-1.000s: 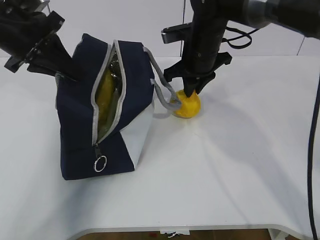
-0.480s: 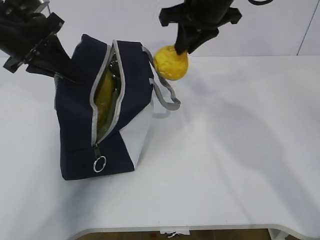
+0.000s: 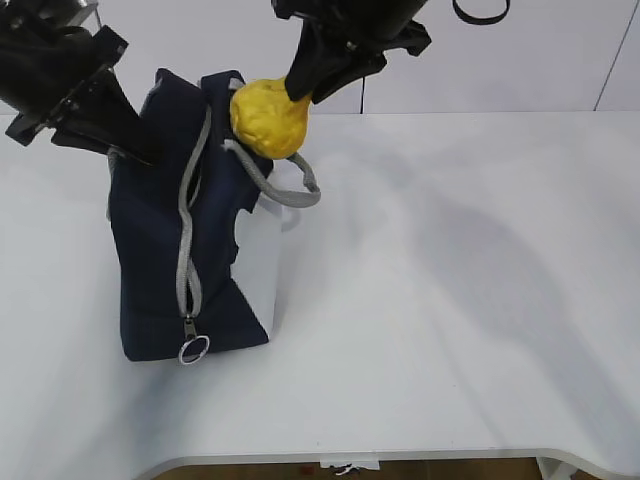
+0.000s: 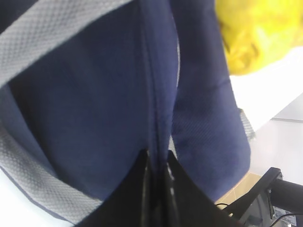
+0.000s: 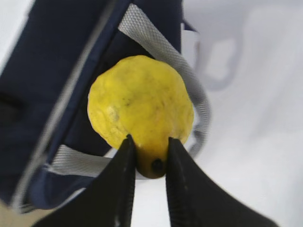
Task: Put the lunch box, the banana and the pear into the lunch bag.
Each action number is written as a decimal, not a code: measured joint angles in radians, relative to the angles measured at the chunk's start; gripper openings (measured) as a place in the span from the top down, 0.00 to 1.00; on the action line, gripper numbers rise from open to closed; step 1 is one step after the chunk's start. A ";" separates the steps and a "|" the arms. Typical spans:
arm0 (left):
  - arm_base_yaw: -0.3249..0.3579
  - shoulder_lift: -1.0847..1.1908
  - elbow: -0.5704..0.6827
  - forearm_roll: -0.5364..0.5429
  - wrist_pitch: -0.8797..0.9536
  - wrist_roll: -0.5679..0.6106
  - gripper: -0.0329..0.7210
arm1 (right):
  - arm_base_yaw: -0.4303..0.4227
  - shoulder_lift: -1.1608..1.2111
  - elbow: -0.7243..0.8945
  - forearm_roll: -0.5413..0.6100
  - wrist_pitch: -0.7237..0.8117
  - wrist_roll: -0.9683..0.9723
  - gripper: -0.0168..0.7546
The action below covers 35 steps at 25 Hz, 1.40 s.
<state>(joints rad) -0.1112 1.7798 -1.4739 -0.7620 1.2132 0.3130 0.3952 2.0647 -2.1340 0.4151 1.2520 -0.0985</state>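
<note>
On the far left I see my left gripper (image 3: 128, 150). It is up high, beside the top back edge of the bag (image 3: 150, 270). In the left wrist view its two black fingers (image 4: 142, 189) are pressed tight together, with a fold of the blue cloth pinched between them. A grey strap (image 4: 33, 42) runs across the cloth above them.

The bag stands on the white table (image 3: 450, 300). It is dark blue with a white side (image 3: 268, 265). It leans a little and its front looks pushed in. The grey zipper (image 3: 187, 250) runs down the front to a metal ring (image 3: 193, 349) near the bottom. The gap along the zipper looks narrow from here, and I cannot see inside the bag. So I cannot tell where the lunch box and the banana are.

Next comes the pear (image 3: 268, 118). It is yellow and bumpy. It hangs in the air over the top right corner of the bag, just above a grey handle (image 3: 285, 185) that loops out to the right. It may be touching the bag, but I cannot tell for sure. It is not inside the bag.

My right gripper (image 3: 300, 88) holds the pear from above. In the right wrist view I see its fingers (image 5: 124, 175) pinching the narrow end of the pear (image 5: 142, 106), one on each side of the dark tip. The fat part of the pear points down at the bag.

To the right of the bag I see only the white table top, with soft shadows on it.
</note>
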 joint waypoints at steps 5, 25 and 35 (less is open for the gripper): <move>0.000 0.000 0.000 0.000 0.000 0.000 0.96 | 0.000 0.000 -0.032 -0.224 0.004 0.020 0.79; 0.000 -0.001 0.000 0.000 0.000 0.000 0.96 | 0.002 0.037 -0.142 0.212 0.008 0.012 0.80; 0.000 -0.001 0.000 0.000 0.000 0.000 0.96 | 0.002 0.101 -0.106 0.067 0.008 0.019 0.80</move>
<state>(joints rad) -0.1112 1.7792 -1.4739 -0.7620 1.2132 0.3130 0.3970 2.1653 -2.2402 0.4820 1.2600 -0.0792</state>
